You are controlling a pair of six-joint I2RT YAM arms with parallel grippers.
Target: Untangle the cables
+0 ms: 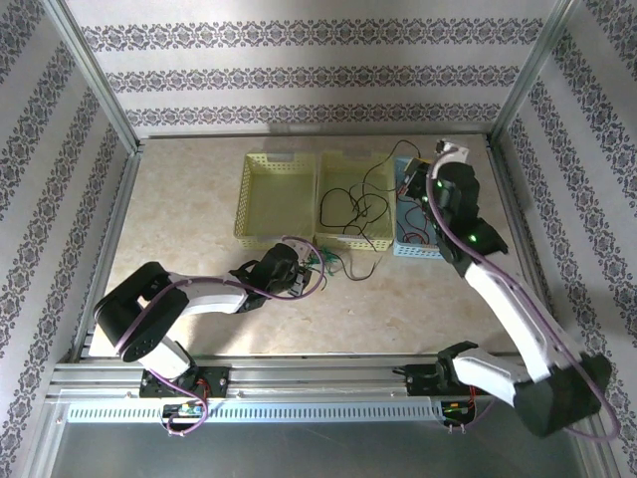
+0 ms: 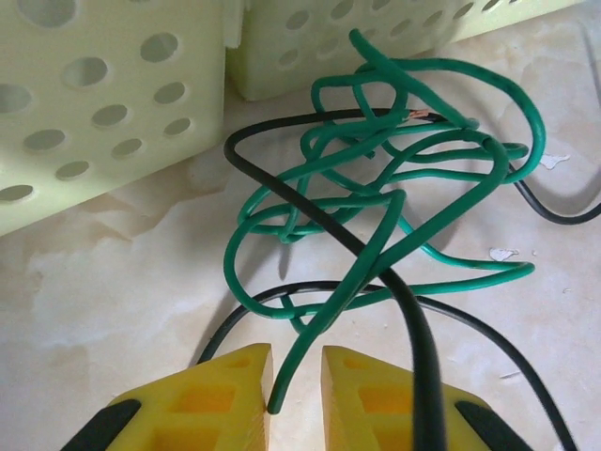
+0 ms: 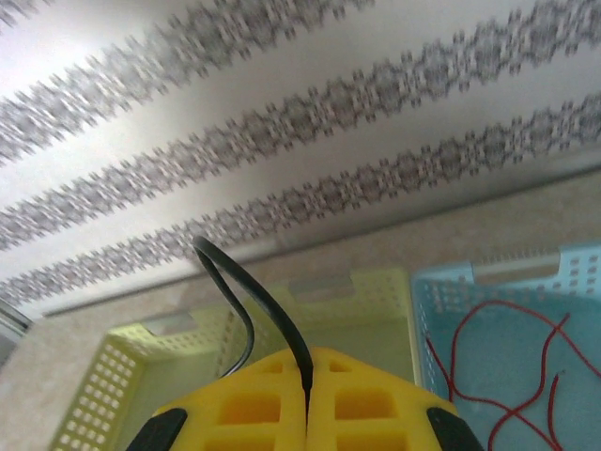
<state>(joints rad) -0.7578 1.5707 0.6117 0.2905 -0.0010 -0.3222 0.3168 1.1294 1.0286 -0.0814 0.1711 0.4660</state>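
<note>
Step in hand, by judgement: parting the green from the black, both arms engaged, nothing freed yet. Found the left end effector (image 2: 298, 371) low over the bench (image 1: 199, 229), jaws a little apart, one strand of the green cable (image 2: 331, 324) running down into the gap. Gap wider than the strand, so not read as a firm pinch. Logged the green cable as a loose knot on the bench, just off the 6 o'clock wall of the middle basket (image 1: 353, 245) in the top view and at 12 o'clock from the left end effector in its wrist view. Crossed there by a black cable (image 2: 420, 357). Found the right end effector (image 3: 308, 376) fully closed, pinching a loop of black cable at its seam, raised above the baskets toward 2 o'clock of the knot. Cannot tell whether the two black runs belong to one cable. Next move, as a guess: close properly on the green strand, then draw slowly toward 7 o'clock, watching the black crossing for a snag. Counted: two arms, two end effectors; three baskets — two pale yellow, one blue basket (image 1: 418, 249) at 3 o'clock of the middle one; one green cable; at least one black; red cables (image 3: 545, 343) lying in the blue basket, number unclear.
</note>
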